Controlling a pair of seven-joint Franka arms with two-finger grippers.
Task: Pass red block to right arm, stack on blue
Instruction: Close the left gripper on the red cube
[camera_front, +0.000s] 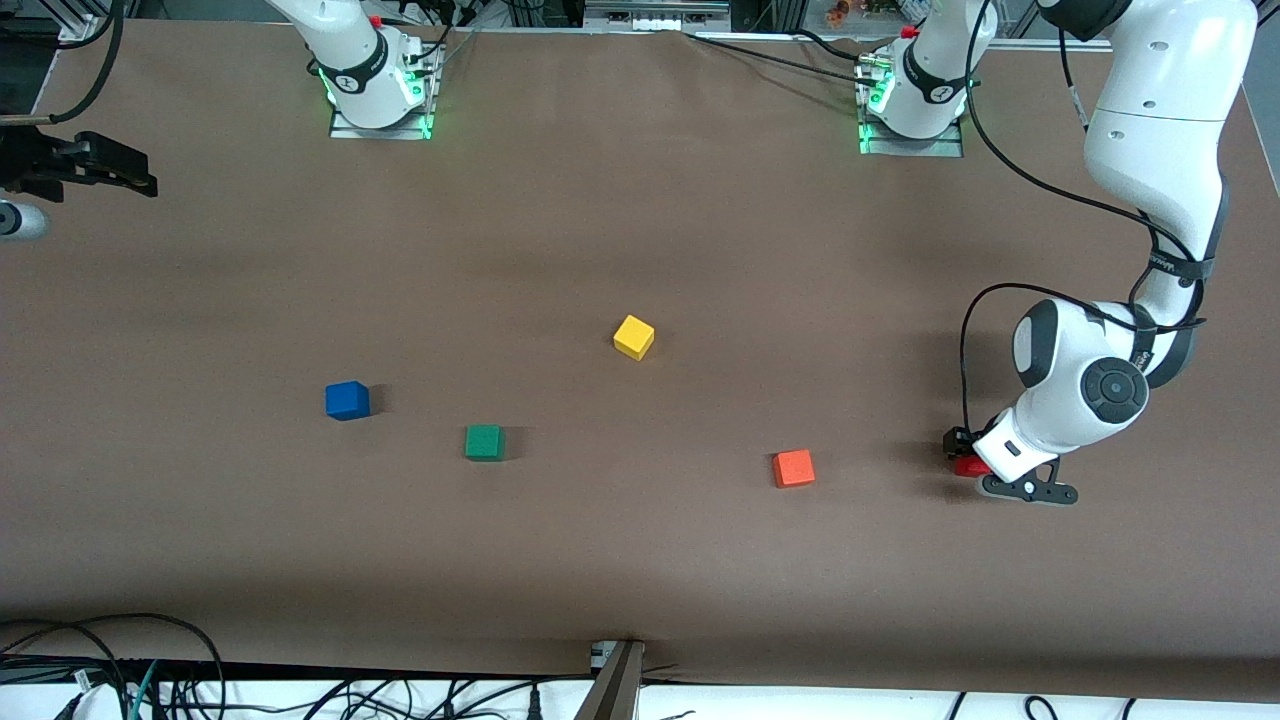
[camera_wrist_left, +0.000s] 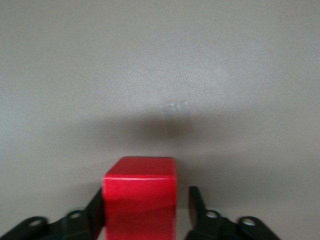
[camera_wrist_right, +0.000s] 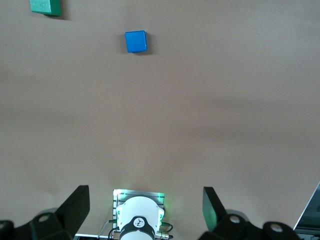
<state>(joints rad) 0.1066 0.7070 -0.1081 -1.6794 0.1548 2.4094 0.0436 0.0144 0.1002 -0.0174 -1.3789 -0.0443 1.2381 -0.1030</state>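
The red block (camera_front: 968, 466) (camera_wrist_left: 140, 197) rests on the table at the left arm's end, between the fingers of my left gripper (camera_front: 960, 452) (camera_wrist_left: 146, 206). One finger touches a side of the block; a narrow gap shows at the other finger (camera_wrist_left: 196, 202), so the jaws stand open around it. The blue block (camera_front: 347, 400) (camera_wrist_right: 136, 41) stands toward the right arm's end. My right gripper (camera_front: 120, 172) (camera_wrist_right: 146, 210) hangs open and empty high over the right arm's end of the table, well away from both blocks.
A green block (camera_front: 484, 442) (camera_wrist_right: 46, 6) lies beside the blue one, slightly nearer the front camera. A yellow block (camera_front: 634, 337) sits mid-table and an orange block (camera_front: 794, 468) lies between the green and the red. Cables run along the table's front edge.
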